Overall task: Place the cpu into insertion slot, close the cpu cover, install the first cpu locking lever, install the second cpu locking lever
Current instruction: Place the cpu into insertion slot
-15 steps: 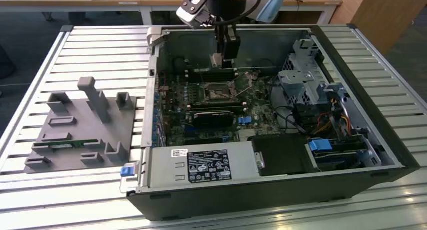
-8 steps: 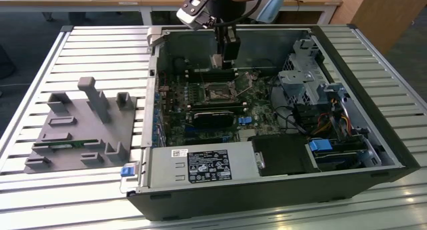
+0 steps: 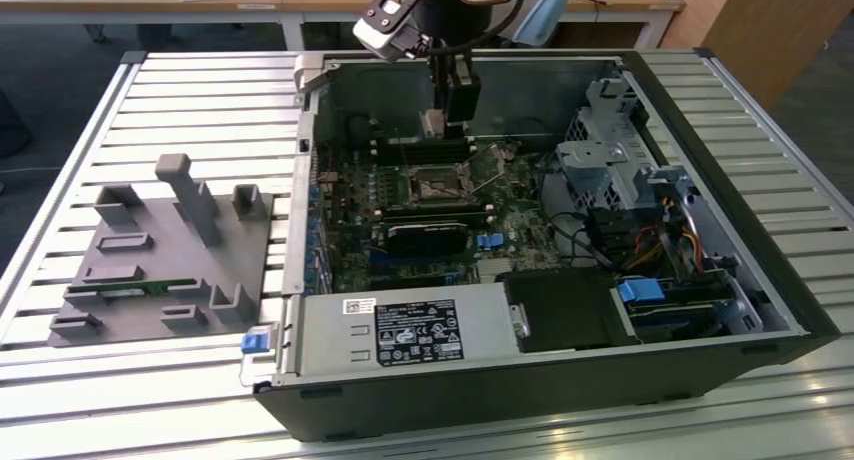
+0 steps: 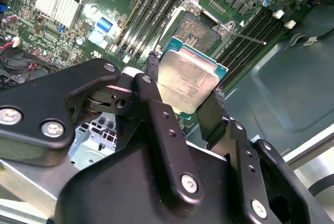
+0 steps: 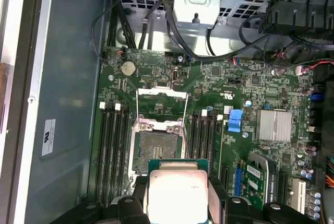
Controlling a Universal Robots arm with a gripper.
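**A:** What is the black two-fingered gripper (image 4: pixel 186 78) doing right now?

**B:** It is clamping the small flat square cpu with the dull grey metal top (image 4: pixel 188 80). In both wrist views one black finger (image 4: pixel 156 101) is pressing against each of two opposite edges of the chip.

**A:** And where is the cpu sitting?

**B:** It is hanging in the air inside the open dark grey metal computer case (image 3: pixel 534 395). It is above the green circuit board (image 5: pixel 203 88) and is not yet seated. The square insertion socket (image 5: pixel 156 151) is lying bare near the middle of the board. Banks of long black memory slots (image 5: pixel 112 151) are lying on either side of it. The cpu is hovering just beside the socket, apart from it.

**A:** Is the lid lying over the socket?

**B:** No. The thin silvery metal cpu cover (image 5: pixel 162 93) is standing lifted at the socket's edge nearer the round silver coin battery (image 5: pixel 128 68). A thin wire locking lever (image 4: pixel 245 37) is angling away from the socket's corner.

**A:** How is everything lying on the bench?

**B:** The case is lying on its side on the slatted silver metal bench (image 3: pixel 200 90), taking up the half toward the exterior view's right. A grey plastic fixture block with upright pegs (image 3: pixel 160 250) is resting near the bench's edge on the exterior view's left. It is well apart from the gripper.
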